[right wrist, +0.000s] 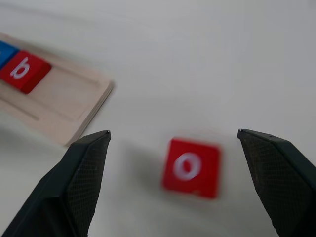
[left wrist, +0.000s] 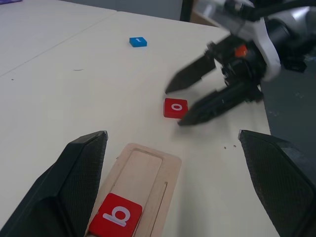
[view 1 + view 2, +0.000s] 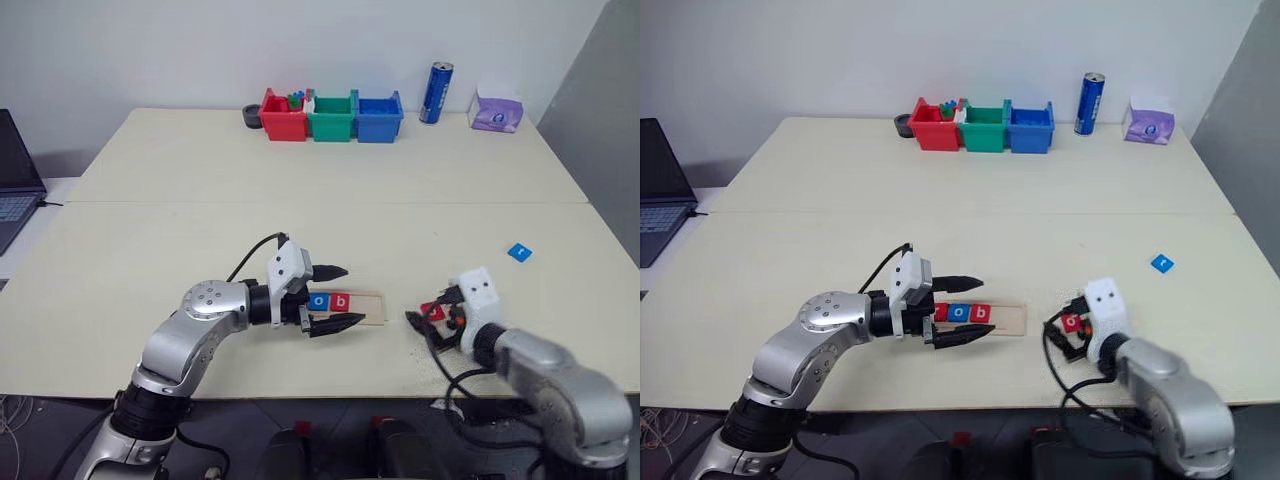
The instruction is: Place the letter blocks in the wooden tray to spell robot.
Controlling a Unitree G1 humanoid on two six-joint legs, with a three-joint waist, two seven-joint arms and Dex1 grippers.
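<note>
Red o block (image 1: 191,167), between open right hand (image 1: 174,185) fingers

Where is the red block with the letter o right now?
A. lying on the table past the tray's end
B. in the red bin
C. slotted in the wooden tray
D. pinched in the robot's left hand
A: the red o block lies flat on the table, clear of the wooden tray, between the open right hand's fingers.

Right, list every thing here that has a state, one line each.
left pincer: open, straddling the wooden tray's left part.
right pincer: open, over the red o block, holding nothing.
wooden tray: flat on the table, right end unfilled.
red b block: seated in the tray.
red o block: loose on the table.
blue block: lying apart, far right.
</note>
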